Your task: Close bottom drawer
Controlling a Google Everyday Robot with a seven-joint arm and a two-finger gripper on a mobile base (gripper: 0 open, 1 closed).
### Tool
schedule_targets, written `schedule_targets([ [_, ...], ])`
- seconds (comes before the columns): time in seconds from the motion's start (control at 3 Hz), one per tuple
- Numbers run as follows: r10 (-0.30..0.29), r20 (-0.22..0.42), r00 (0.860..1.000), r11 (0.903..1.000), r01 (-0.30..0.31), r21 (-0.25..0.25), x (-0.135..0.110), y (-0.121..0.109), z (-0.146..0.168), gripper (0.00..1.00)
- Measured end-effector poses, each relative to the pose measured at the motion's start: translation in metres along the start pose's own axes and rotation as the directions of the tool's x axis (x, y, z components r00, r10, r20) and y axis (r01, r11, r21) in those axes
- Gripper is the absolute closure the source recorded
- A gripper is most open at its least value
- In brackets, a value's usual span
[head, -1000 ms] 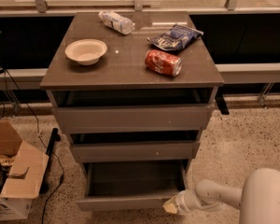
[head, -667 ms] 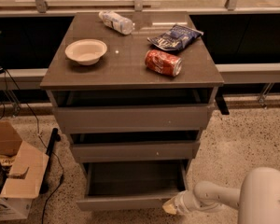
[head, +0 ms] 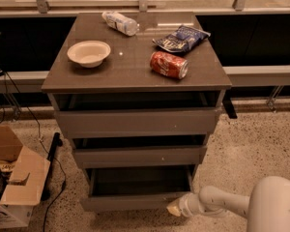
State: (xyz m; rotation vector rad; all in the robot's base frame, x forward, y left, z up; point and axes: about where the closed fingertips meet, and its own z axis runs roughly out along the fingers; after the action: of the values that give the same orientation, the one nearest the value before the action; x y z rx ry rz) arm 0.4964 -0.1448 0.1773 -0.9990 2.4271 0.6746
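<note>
The bottom drawer (head: 135, 201) is the lowest of three grey-brown drawers and stands pulled out, its shallow grey box interior showing above its flat front panel. My gripper (head: 174, 208) is at the end of the white arm reaching in from the lower right. It sits at the right end of the bottom drawer's front panel, close to or touching it. The middle drawer (head: 137, 156) and the top drawer (head: 135, 122) above it are also partly pulled out.
The cabinet top (head: 130, 74) holds a white bowl (head: 89, 53), a lying plastic bottle (head: 119, 22), a blue chip bag (head: 180, 38) and a lying red can (head: 168, 65). An open cardboard box (head: 12, 178) and cables lie on the floor at the left.
The camera view of the cabinet has not changed. The gripper stays at the drawer's right front corner; the bottom drawer looks pushed in a little.
</note>
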Motion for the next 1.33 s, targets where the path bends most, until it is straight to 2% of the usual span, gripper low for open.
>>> schedule_targets([
  [0.33, -0.05, 0.031, 0.998, 0.9985, 0.05, 0.022, -0.027, -0.017, 0.012, 1.0],
  [0.67, -0.05, 0.031, 0.998, 0.9985, 0.05, 0.022, -0.027, -0.017, 0.012, 1.0],
  [1.0, -0.099, 0.044, 0.994, 0.994, 0.097, 0.05, -0.056, -0.034, 0.02, 0.75],
  [1.33, -0.128, 0.051, 0.99, 0.9899, 0.125, 0.068, -0.073, -0.043, 0.023, 0.5],
])
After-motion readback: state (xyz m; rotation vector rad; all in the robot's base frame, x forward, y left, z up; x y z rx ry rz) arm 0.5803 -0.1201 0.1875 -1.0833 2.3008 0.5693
